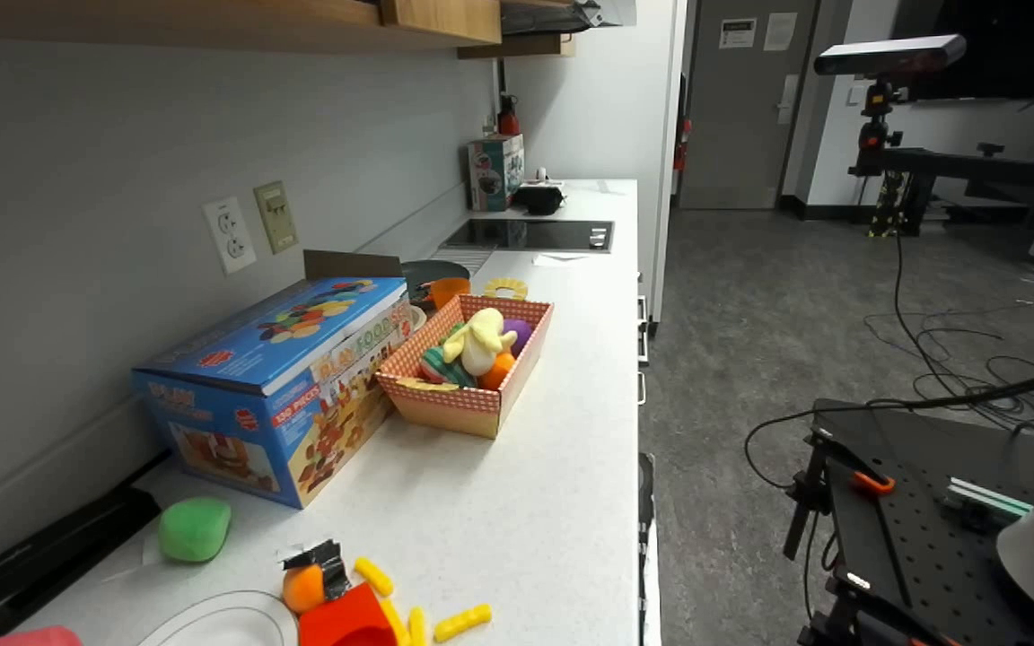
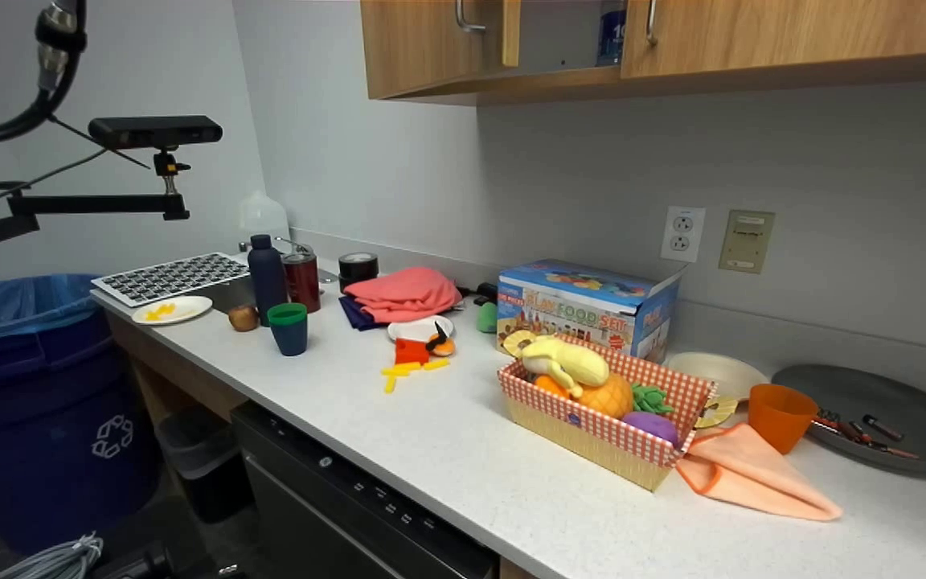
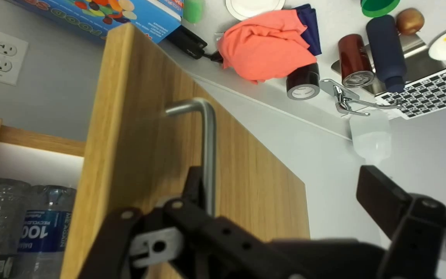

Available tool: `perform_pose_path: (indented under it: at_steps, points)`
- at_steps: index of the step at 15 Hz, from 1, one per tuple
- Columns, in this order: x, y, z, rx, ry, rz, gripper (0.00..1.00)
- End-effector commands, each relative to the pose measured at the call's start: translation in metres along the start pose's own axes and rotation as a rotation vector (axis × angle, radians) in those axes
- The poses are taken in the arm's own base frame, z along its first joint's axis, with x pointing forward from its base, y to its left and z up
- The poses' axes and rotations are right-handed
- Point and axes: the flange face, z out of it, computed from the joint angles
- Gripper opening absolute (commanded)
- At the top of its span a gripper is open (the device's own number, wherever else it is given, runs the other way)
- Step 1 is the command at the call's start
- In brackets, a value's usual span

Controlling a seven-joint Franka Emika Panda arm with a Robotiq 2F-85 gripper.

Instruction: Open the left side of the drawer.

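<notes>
The wooden wall cabinet's left door (image 3: 246, 182) stands ajar in the wrist view. The door also shows in an exterior view (image 2: 423, 48), with a gap beside it. Its metal bar handle (image 3: 208, 143) runs along the door face; it also shows in an exterior view (image 2: 469, 24). My gripper (image 3: 283, 172) is wide open in the wrist view. Its left finger is at the handle, apparently between the bar and the door. Its right finger is off to the right in free air. The gripper is out of view in both exterior views.
Water bottles (image 3: 43, 228) stand inside the cabinet. The right cabinet door (image 2: 801, 36) is beside the gap. Below, the counter (image 2: 431, 434) bears a play food box (image 2: 583, 310), a basket of toy fruit (image 2: 592, 442), bottles and cloths. A camera arm (image 2: 101, 205) stands at the side.
</notes>
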Motion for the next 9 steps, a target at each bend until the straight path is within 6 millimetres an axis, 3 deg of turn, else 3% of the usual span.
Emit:
perform_pose_path:
  at_steps: [1, 2, 7, 9]
  points:
    - [0.007, -0.067, 0.006, 0.143, -0.007, 0.005, 1.0]
    - [-0.001, -0.06, 0.007, 0.131, -0.036, 0.025, 1.0]
    - [0.01, -0.1, -0.003, 0.056, -0.138, 0.086, 1.0]
    - [0.011, -0.101, -0.007, 0.024, -0.176, 0.124, 1.0]
